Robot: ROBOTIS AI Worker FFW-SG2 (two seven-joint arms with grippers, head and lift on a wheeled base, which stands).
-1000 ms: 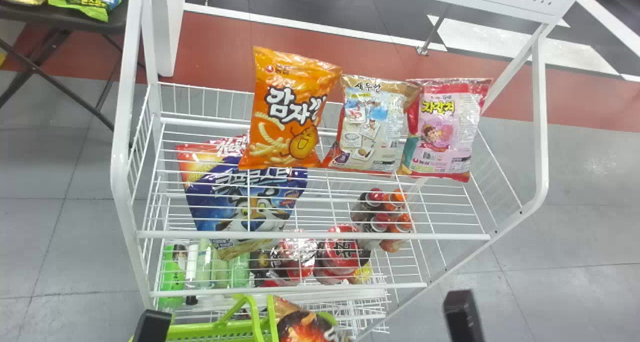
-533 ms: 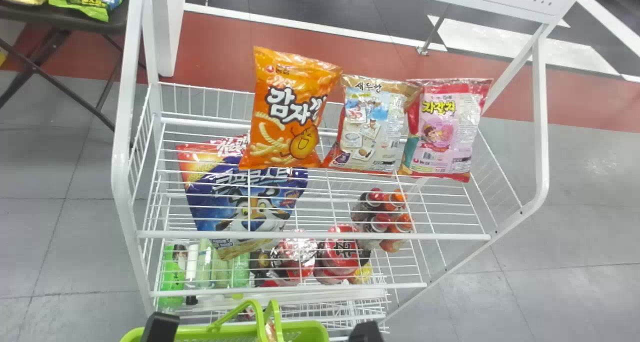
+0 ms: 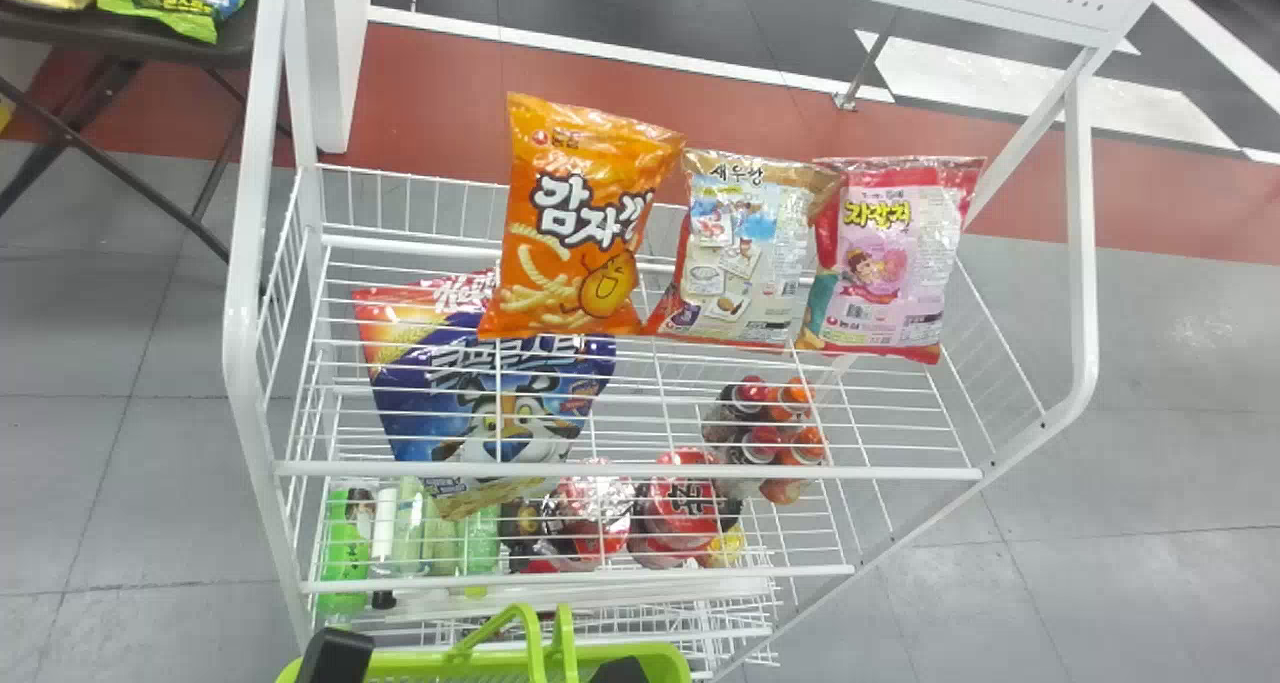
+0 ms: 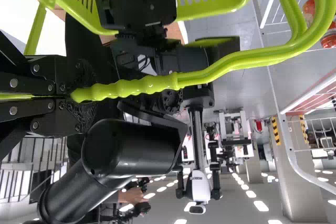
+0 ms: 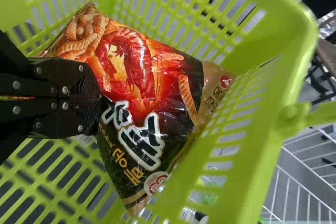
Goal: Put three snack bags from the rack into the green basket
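In the head view, my left gripper (image 3: 335,657) is at the bottom edge by the green basket (image 3: 450,661), and my right gripper (image 3: 620,671) is over the basket's right part. The left wrist view has my left gripper (image 4: 68,96) shut on the basket's green handle (image 4: 142,86). My right gripper (image 5: 100,99), inside the basket (image 5: 247,145), is shut on a red and black snack bag (image 5: 142,77), which lies slanted against the basket wall. On the rack's upper shelf stand an orange bag (image 3: 590,223), a beige bag (image 3: 745,253) and a pink bag (image 3: 890,253).
The white rack's front rail (image 3: 620,471) runs between the basket and the upper bags. Below are a blue cereal bag (image 3: 490,393), bottles (image 3: 765,433) and red packs (image 3: 680,503). A dark table (image 3: 130,38) with more bags stands at the far left.
My right gripper has moved left to the basket, and the red and black bag has sunk into it. The basket and my left gripper have shifted slightly right and down.
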